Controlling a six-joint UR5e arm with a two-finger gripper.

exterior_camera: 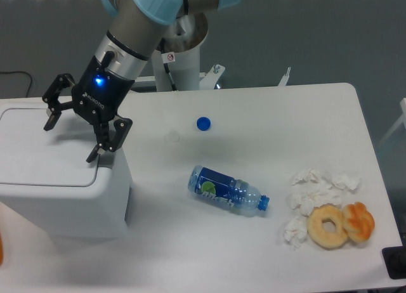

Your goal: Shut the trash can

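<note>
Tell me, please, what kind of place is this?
Probably a robotics lab test bench: an industrial arm's hand hovers over a white trash can on a plain white table, with a bottle and doughnuts laid out as props.
</note>
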